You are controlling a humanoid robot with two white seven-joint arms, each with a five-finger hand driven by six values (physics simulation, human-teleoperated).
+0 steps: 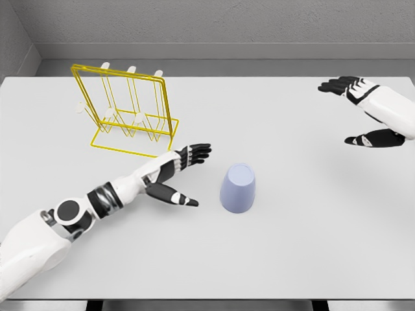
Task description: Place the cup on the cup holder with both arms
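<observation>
Cup [238, 188], pale lavender, stood upside down mid-counter [311, 246], untouched. Yellow wire cup holder [130, 110] with white pegs sat toward far left corner. Left hand [176, 173] just beside cup, fingers spread, empty. Right hand [366, 110] near right edge, fingers apart.

I see cup [238, 188]: matt, smooth lavender plastic. Cup holder [129, 110]: thin glossy yellow wire, white pegs. Tabletop [298, 240]: smooth matt white. My arms: glossy white shells, black fingers [196, 153].
</observation>
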